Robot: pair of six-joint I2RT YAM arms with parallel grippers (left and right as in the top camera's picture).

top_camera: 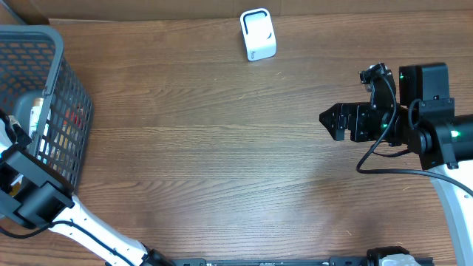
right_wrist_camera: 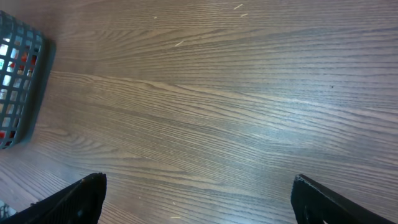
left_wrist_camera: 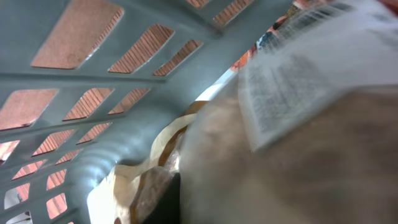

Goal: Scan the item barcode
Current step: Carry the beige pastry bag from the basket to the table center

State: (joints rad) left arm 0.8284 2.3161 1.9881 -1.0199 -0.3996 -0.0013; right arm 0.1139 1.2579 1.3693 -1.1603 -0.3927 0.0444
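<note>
While left jaws closed in basket [top_camera: 68, 89], packet [left_wrist_camera: 298, 155] crowds them

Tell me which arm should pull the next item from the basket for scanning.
Left. Its arm reaches into the basket, with a labelled packet right at its camera. The right pincer hangs open over the table, far from the basket.
</note>
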